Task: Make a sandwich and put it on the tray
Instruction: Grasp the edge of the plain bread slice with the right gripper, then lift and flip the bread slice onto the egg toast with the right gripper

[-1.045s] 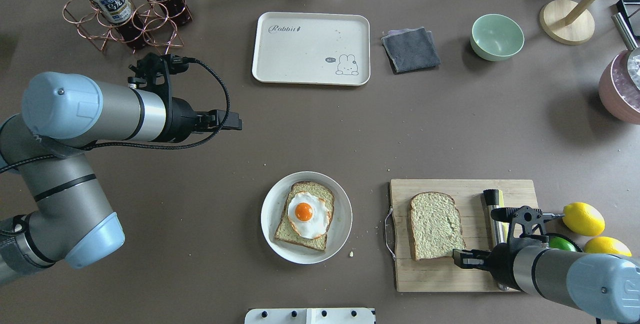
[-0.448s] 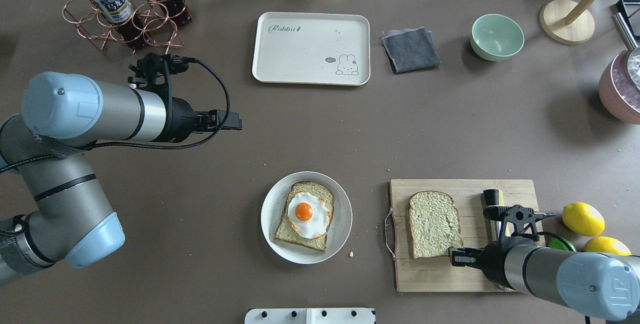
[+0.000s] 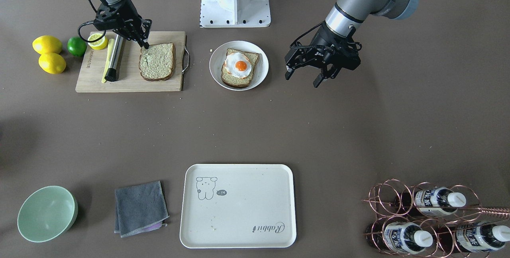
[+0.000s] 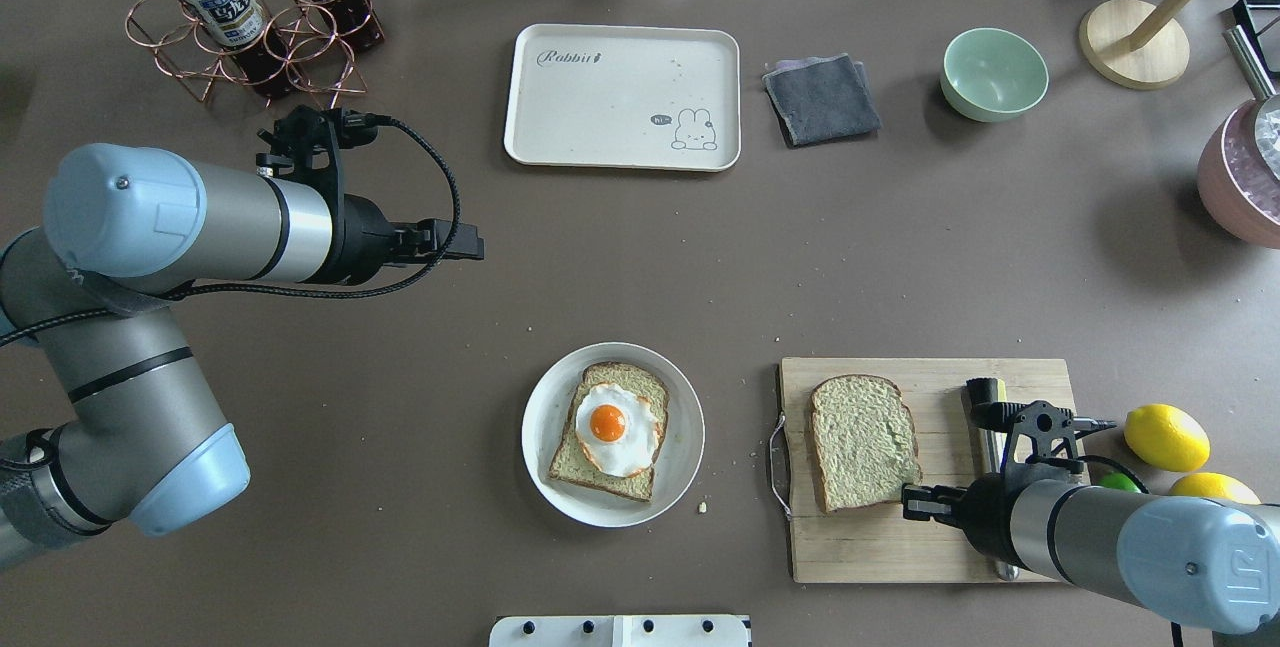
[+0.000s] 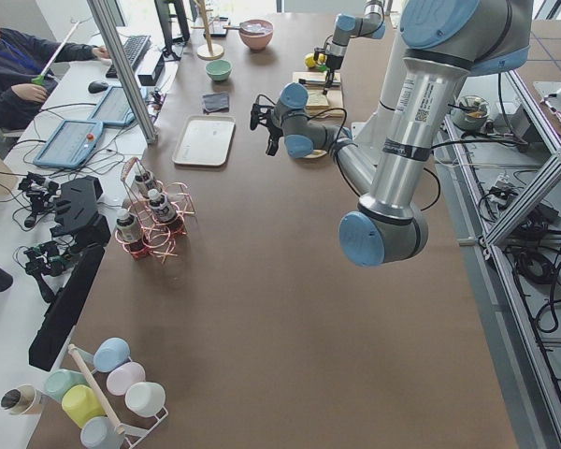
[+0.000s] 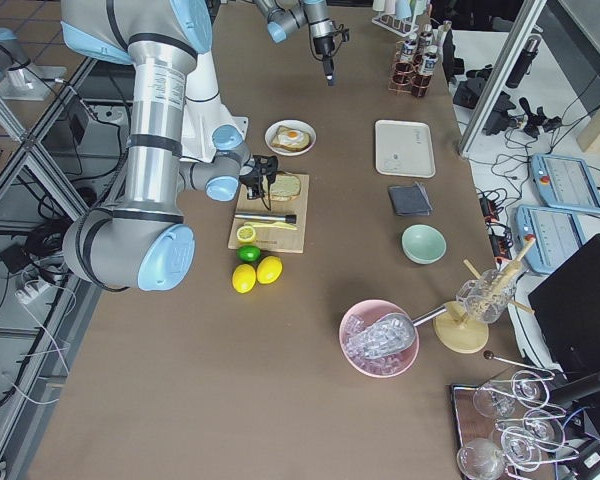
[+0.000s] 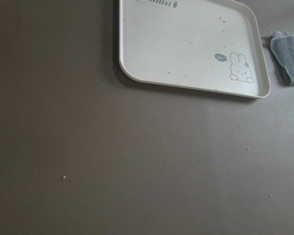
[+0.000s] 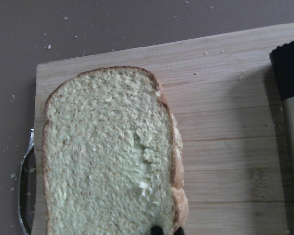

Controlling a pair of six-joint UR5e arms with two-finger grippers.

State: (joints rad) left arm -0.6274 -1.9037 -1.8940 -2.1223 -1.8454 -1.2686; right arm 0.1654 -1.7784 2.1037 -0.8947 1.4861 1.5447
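Observation:
One bread slice [image 4: 625, 382] lies on a round white plate [image 4: 690, 427] with the fried egg [image 4: 607, 424] on top. The second bread slice [image 4: 860, 442] lies on the wooden cutting board [image 4: 940, 547]. My right gripper [image 4: 908, 504] sits at this slice's near right corner, jaws nearly together on its edge; the wrist view shows the fingertips [image 8: 158, 230] at the crust. My left gripper [image 3: 303, 79] is open and empty, above the table left of the plate. The cream tray [image 4: 620, 97] lies empty at the far middle.
A black-handled metal tool [image 4: 985, 397] lies on the board's right side. Lemons [image 4: 1165, 437] and a lime sit right of the board. A grey cloth [image 4: 822, 99], green bowl [image 4: 993, 74], bottle rack [image 4: 250, 17] and pink ice bowl [image 4: 1240, 177] stand around the table's far side.
My right gripper has moved left and slightly away from the robot, and the bread slice on the board has shifted with it. The left arm has not moved.

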